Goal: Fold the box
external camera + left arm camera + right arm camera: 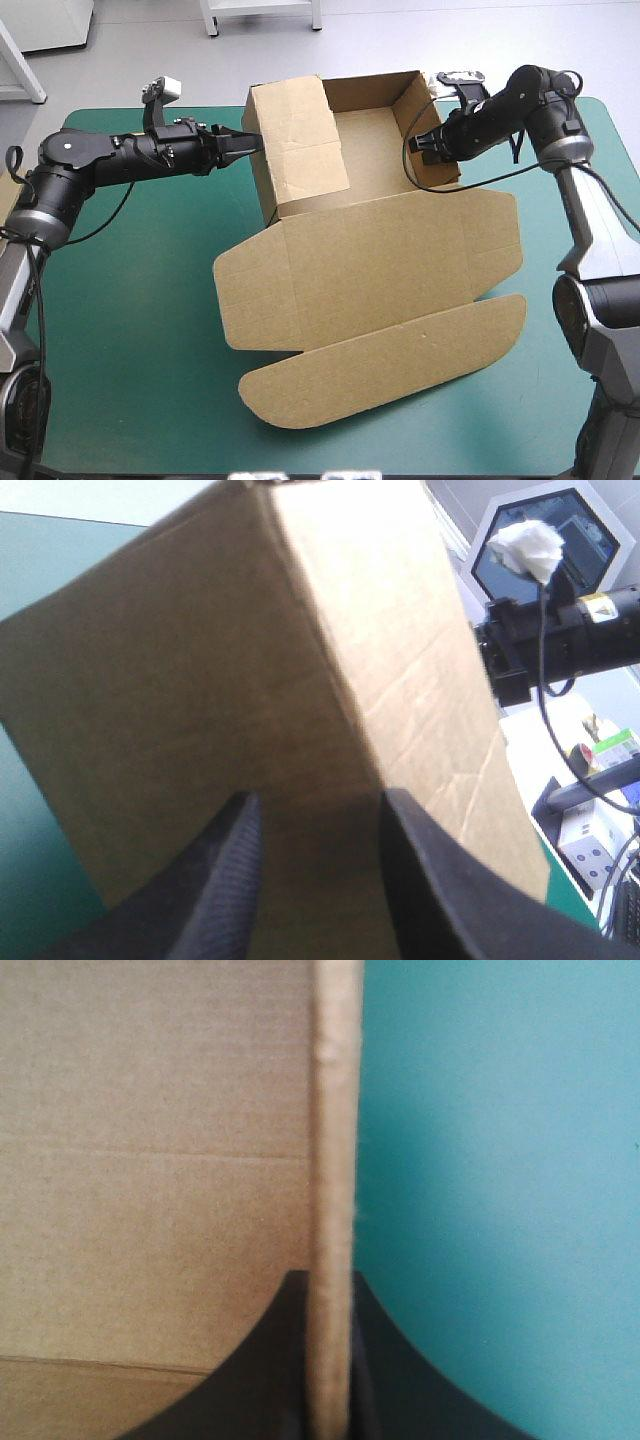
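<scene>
The right gripper (330, 1282) clenches the box (370, 260) by its right wall, probably steadying it; the left gripper (318, 798), released, is at the outside of the left wall.

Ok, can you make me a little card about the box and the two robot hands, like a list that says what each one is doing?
box: brown, an open tray with walls up, on the teal-green cover
lid: flat, lying toward the table's near edge
left hand: fingers apart, at the outer face of the left wall
right hand: shut on the edge of the right wall
folding: not finished
</scene>
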Controlling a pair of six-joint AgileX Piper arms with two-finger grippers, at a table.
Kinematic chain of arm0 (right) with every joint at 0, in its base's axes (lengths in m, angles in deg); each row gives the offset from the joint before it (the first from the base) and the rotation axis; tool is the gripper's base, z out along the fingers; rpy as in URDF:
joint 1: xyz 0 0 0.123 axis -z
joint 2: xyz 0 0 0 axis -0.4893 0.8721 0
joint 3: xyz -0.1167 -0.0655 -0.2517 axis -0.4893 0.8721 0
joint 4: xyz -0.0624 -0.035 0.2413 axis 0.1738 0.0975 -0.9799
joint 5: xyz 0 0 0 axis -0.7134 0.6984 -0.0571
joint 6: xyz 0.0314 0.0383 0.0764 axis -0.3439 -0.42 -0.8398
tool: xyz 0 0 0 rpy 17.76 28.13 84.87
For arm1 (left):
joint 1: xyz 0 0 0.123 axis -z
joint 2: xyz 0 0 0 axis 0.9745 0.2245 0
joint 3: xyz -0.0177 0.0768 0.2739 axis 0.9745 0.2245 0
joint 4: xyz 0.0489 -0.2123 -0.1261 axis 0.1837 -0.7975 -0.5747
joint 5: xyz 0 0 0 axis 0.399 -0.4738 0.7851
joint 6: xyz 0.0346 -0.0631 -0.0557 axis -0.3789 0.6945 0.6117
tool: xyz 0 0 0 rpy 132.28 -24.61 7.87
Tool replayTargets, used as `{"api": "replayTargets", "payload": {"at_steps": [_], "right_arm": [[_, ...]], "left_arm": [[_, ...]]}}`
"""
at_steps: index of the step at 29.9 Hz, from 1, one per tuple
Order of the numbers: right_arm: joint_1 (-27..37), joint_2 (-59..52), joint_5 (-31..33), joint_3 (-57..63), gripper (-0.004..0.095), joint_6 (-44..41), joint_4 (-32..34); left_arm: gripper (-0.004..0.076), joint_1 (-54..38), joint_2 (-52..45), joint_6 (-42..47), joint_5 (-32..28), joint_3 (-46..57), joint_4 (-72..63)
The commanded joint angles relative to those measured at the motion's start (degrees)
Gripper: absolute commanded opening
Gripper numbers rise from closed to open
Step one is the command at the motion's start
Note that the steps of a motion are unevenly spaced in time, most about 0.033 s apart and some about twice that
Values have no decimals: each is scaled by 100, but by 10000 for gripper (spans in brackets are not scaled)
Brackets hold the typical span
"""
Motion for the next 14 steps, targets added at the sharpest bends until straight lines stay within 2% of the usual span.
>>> {"api": "replayTargets", "payload": {"at_steps": [1, 8, 14], "right_arm": [[-77, -272, -197, -168, 1, -62, -190], [-146, -248, -273, -168, 1, -194, 14], [-235, -248, -348, -168, 1, -304, 87]], "left_arm": [[316, 51, -290, 51, 12, -192, -519], [318, 51, -290, 251, -80, -192, -305], [335, 56, -290, 660, -97, -192, 429]]}}
